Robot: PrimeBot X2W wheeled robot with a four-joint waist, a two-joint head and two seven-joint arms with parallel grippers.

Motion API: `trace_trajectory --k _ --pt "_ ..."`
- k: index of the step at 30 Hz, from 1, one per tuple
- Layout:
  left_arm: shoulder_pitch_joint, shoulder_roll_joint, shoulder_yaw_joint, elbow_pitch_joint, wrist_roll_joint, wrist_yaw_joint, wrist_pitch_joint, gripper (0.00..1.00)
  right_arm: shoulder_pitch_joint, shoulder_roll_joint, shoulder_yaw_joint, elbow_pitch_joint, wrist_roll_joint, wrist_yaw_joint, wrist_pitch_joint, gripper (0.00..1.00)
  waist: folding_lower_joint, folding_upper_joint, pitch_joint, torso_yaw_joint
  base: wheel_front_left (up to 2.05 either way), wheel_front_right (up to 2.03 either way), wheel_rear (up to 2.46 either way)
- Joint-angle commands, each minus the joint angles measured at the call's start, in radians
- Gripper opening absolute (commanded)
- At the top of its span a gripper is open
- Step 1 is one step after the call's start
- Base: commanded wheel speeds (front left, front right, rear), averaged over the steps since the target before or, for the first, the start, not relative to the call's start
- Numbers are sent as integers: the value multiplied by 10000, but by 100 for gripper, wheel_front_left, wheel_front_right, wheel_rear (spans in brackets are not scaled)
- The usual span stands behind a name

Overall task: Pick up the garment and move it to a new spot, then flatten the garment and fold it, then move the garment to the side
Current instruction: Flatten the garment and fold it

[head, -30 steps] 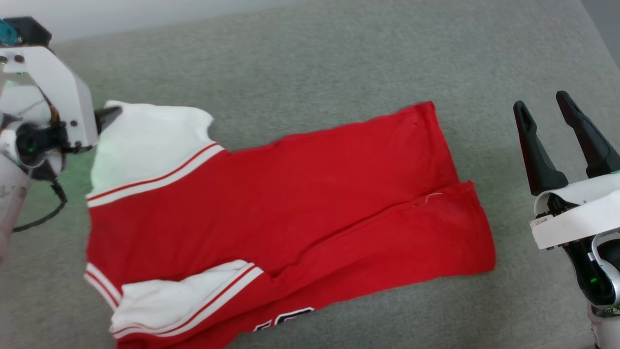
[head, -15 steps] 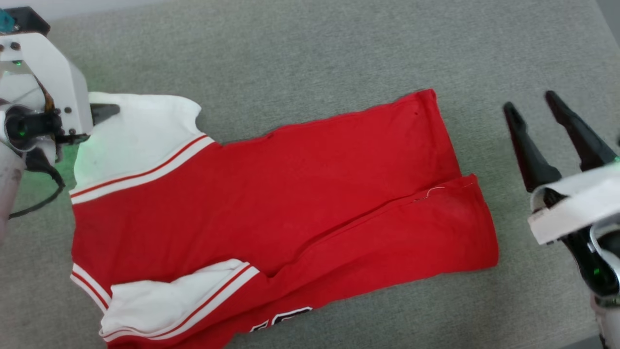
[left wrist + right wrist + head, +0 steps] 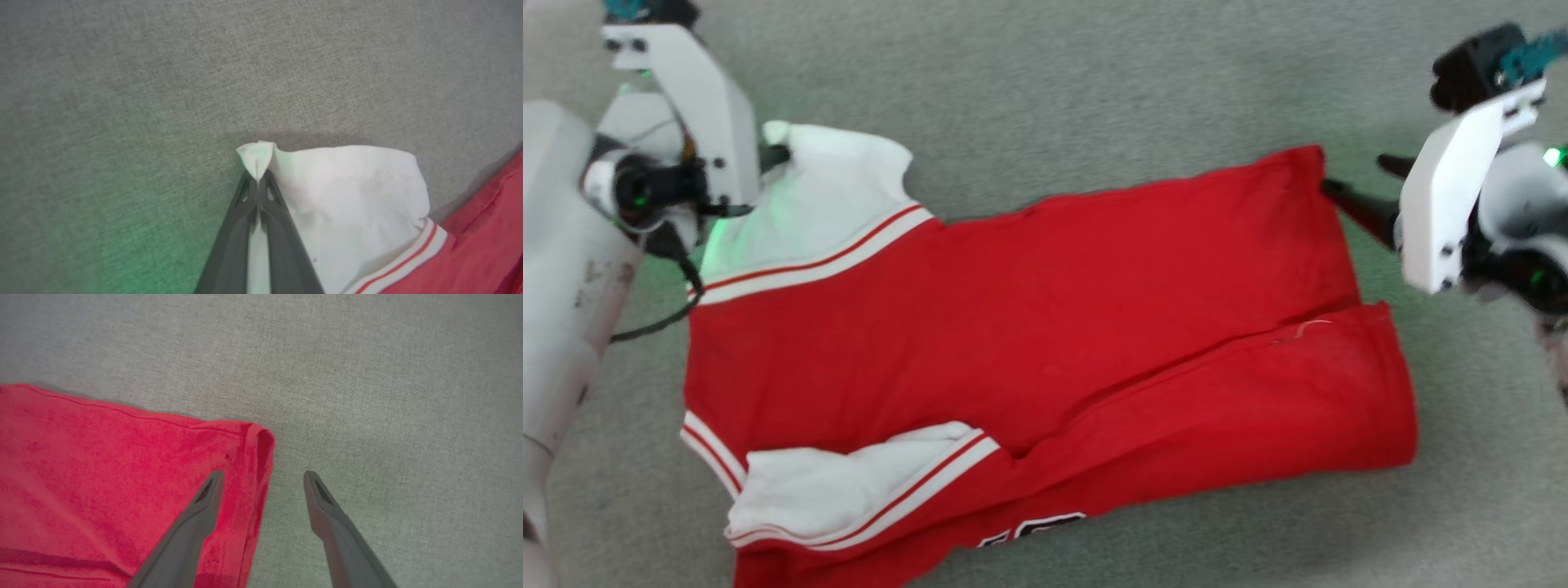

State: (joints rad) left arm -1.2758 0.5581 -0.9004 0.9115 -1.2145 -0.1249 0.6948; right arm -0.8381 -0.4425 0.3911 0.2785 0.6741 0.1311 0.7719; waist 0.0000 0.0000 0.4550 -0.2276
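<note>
Surface (image 3: 1094,90): grey woven cloth, under everything.

Garment (image 3: 1029,327): lies spread on the surface, lengthwise across the head view; sleeve end to the robot's left, hem end to its right; red body mostly smooth, 1 long crease running from mid-body to the hem; near long edge looks turned over, a strip of lettering (image 3: 1033,529) peeking out at the bottom; near sleeve (image 3: 849,490) lies on the red.

Far sleeve (image 3: 347,196): white, flat on the surface, drawn up to a small peak at its outer tip.

Left gripper (image 3: 258,179): clenched on that tip; a nub of white cloth pokes out past the fingertips.

Right gripper (image 3: 264,475): released, fingers spread; 1 finger over the red cloth, the other over bare surface, the hem edge between them; hem corner (image 3: 257,437) just ahead of the tips; contact with the cloth cannot be told.

Judgement: step in hand reads as flatten-and-fold, far long edge being taken at its 2 ends; 1 end held, the other not yet.

Next move calls for: right gripper to settle and close on the hem corner; then both arms to act together, drawing the far edge taut or carrying it over toward the near edge; even pull needed, since the left pinch holds little cloth.
</note>
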Motion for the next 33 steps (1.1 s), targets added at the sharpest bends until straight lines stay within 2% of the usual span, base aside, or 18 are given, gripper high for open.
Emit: trace_trajectory --k 1,9,10,11,12,13,18,23,28,33 --pt "159 -207 -210 -188 -92 -86 70 0 -541 -163 288 450 145 -7 302 100 0 0 233 345 0 0 0" --pt "-72 -199 -464 -785 -230 -66 -70 0 -1596 -125 1388 2298 848 -7 585 100 0 0 508 803 0 0 0" --pt "-86 -210 -499 -811 -249 -66 -68 0 -1637 -130 1539 2489 965 -6 603 96 0 0 522 848 0 0 0" --pt "-91 -227 -542 -841 -267 -66 -86 0 -1634 -133 1694 2614 1025 -6 554 46 0 0 526 889 0 0 0" --pt "-91 -250 -574 -871 -318 -66 -114 0 -1627 -141 1830 2726 1112 -6 455 28 0 0 522 925 0 0 0" --pt "-74 -275 -601 -901 -363 -65 -145 0 -1645 -155 1942 2844 1224 -6 357 0 0 0 510 956 0 0 0" --pt "130 -416 -561 -988 -721 -65 -615 0 -1535 -324 2259 3291 1638 -6 -592 0 0 0 60 1189 0 0 0" --pt "528 -283 -425 -1656 -1328 -67 -1150 0 -1078 -659 2510 3128 2250 -4 -1697 0 0 0 -1019 1534 0 0 0" --pt "1321 305 -356 -3485 -1962 -66 -1795 0 -184 -1473 2838 2187 2811 -6 -2414 0 0 0 -1983 1894 0 0 0" --pt "2531 1365 -419 -5922 -2380 -66 -2485 0 921 -2481 2974 981 3194 -6 -2853 0 0 0 -2712 2139 0 0 0"
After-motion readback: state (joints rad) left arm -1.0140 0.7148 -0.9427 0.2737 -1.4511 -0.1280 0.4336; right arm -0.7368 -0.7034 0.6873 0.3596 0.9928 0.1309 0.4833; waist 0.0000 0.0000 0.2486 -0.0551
